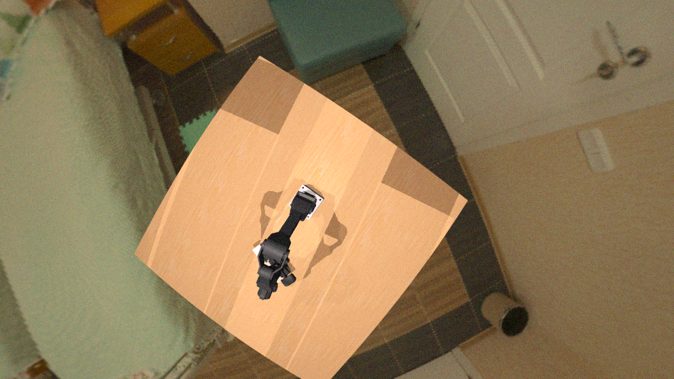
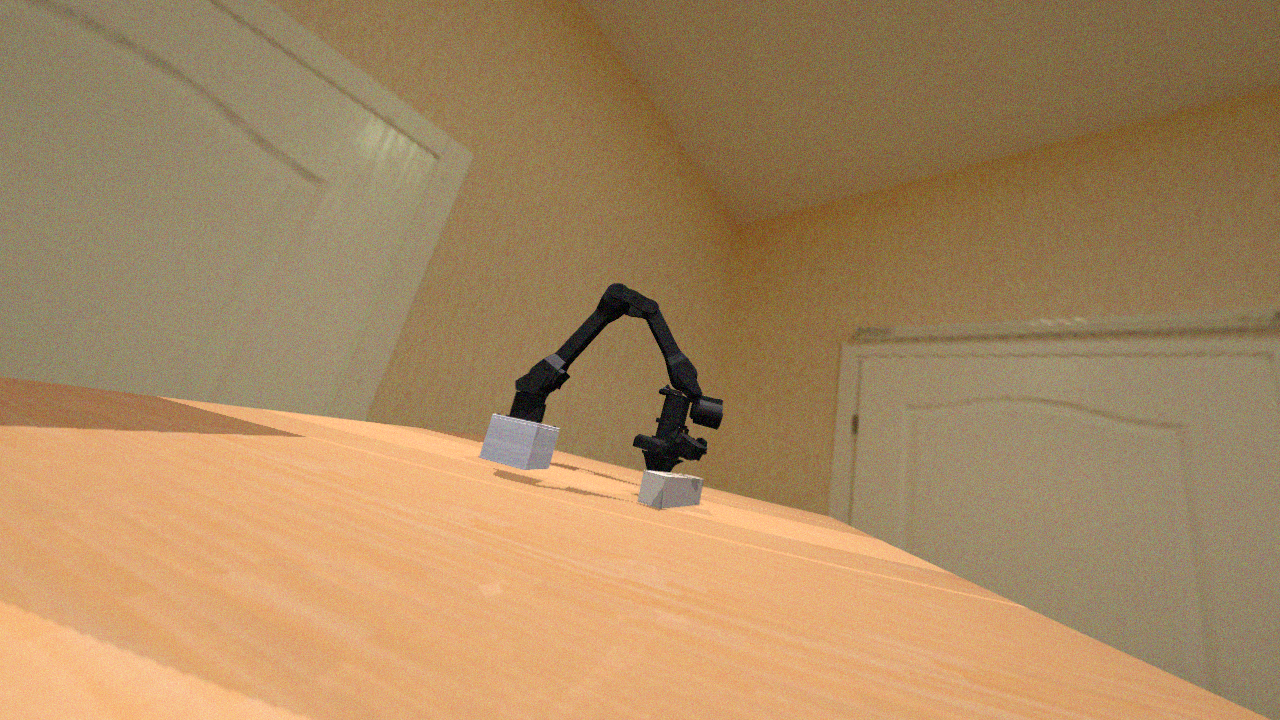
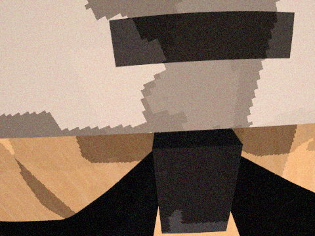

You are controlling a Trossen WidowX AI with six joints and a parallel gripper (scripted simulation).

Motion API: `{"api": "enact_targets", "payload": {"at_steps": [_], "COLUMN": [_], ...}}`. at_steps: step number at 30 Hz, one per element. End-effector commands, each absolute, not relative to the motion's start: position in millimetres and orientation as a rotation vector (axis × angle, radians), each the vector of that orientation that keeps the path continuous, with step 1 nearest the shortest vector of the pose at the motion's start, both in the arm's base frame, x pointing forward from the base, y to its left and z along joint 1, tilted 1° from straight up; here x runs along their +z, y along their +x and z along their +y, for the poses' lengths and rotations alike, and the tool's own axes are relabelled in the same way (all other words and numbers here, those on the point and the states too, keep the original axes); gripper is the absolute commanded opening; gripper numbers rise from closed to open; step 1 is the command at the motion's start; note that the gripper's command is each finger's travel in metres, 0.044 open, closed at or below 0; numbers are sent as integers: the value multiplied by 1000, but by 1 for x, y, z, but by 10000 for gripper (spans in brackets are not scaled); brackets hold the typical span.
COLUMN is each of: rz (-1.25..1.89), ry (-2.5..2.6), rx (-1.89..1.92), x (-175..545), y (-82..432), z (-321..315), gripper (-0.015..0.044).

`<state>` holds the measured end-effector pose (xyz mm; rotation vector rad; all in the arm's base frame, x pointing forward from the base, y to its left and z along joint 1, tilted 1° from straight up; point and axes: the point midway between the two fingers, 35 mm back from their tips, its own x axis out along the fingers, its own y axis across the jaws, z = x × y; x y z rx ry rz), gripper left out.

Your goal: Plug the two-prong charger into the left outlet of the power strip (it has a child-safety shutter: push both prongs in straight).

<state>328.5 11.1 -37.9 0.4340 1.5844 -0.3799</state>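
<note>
The power strip (image 1: pixel 256 250) (image 2: pixel 682 492) (image 3: pixel 49 75) is a white block on the table, partly under the arm in the top view. A dark rectangle (image 3: pixel 203 37) marks its face in the wrist view; no outlet slots can be made out. My gripper (image 2: pixel 660 464) (image 3: pixel 188 157) points down at the strip and is shut on the black charger (image 3: pixel 197 190). The charger's far end meets the strip's near edge in the wrist view. Its prongs are hidden, so I cannot tell whether they are in an outlet. In the top view the fingertips are hidden under the arm.
The wooden table (image 1: pixel 211 155) (image 2: pixel 447 582) carries the arm's pale base block (image 2: pixel 517 442), whose white plate also shows in the top view (image 1: pixel 318 201). The arm arches from this base over to the strip. Shadows fall on the table and strip.
</note>
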Motion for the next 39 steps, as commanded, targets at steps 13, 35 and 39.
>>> {"api": "enact_targets", "payload": {"at_steps": [13,35,39], "rz": [1586,1585,1585], "ry": [435,434,434], "rx": [-374,-374,-374], "x": [-37,-37,-37], "y": [334,342,343], "z": [9,5,4], "gripper": [0,0,0]}}
